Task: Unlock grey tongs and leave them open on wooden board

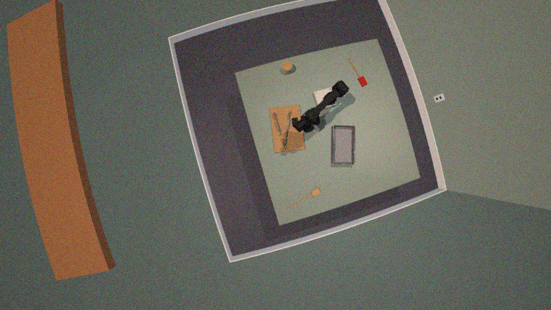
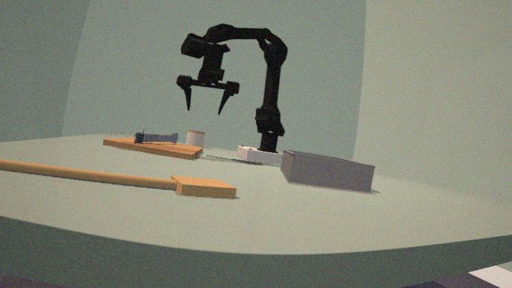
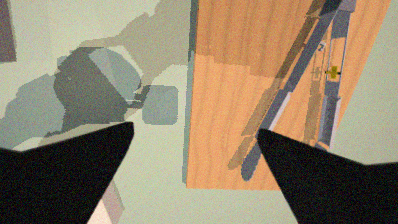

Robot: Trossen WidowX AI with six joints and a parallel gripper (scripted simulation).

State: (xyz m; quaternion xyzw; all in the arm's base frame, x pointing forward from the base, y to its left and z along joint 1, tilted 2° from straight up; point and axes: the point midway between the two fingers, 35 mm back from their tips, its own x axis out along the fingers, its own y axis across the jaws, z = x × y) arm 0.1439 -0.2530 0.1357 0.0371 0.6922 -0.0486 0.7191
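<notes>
One green table point(image 2: 286, 214) carries all items inspected. The roasting tin point(image 1: 343, 145) stands apart from the wooden board point(image 1: 286, 128), nothing lying across it. The arm point(image 2: 272, 89) rises from its white base point(image 2: 256, 154), with the gripper point(image 2: 204, 105) raised above the board's near edge, fingers point(image 2: 224, 101) spread wide and holding nothing. The grey tongs point(image 1: 282, 128) lie flat on the board, splayed open in a V. A wooden spatula point(image 2: 143, 182), a red spatula point(image 1: 358, 74) and a small cylinder point(image 2: 195, 137) lie elsewhere on the table.
</notes>
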